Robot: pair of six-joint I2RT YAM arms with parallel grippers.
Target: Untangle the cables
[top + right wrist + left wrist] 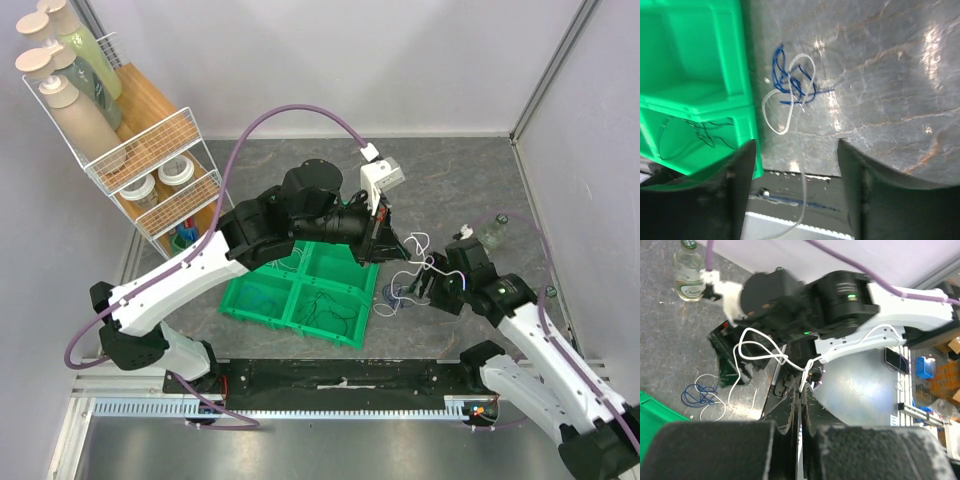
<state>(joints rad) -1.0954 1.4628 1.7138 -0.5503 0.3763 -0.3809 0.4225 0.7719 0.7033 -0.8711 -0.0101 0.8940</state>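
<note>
Above the table (450,170), left gripper (801,390) pinching white cable (805,372), right gripper (795,160) wide.

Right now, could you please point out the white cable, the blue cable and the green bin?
white cable (778,132): right wrist view, bottom of its loop.
blue cable (790,85): right wrist view, middle of its tangle.
green bin (299,283): top view, its centre divider.

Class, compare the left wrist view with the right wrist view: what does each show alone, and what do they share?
Left wrist only: the left gripper shut on the white cable, and a bottle. Right wrist only: a black cable lying inside the bin. Both: the blue cable tangled with the white cable on the table, beside the bin.
</note>
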